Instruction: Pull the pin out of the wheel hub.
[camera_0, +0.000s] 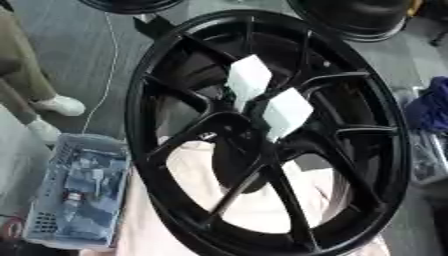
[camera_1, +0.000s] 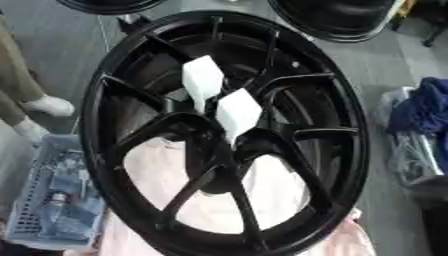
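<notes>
Left eye view: a large black spoked alloy wheel hub (camera_0: 262, 135) stands tilted, filling the picture, over a pale pink cloth (camera_0: 254, 205). Two white cube-shaped blocks (camera_0: 249, 80) (camera_0: 287, 111) sit between the spokes near its centre. A grey plastic basket (camera_0: 74, 195) lies to its left. Neither hand shows, so their state cannot be told.

No readable text, brand, number or sign anywhere.
The two white blocks (camera_0: 267, 95) stuck among the spokes of the black wheel hub (camera_0: 262, 135) show blank faces; a small pale mark (camera_0: 207, 135) near the hub's centre is too blurred to read, and the items in the grey basket (camera_0: 77, 195) beside it carry patches of colour but no lettering that can be made out.
</notes>
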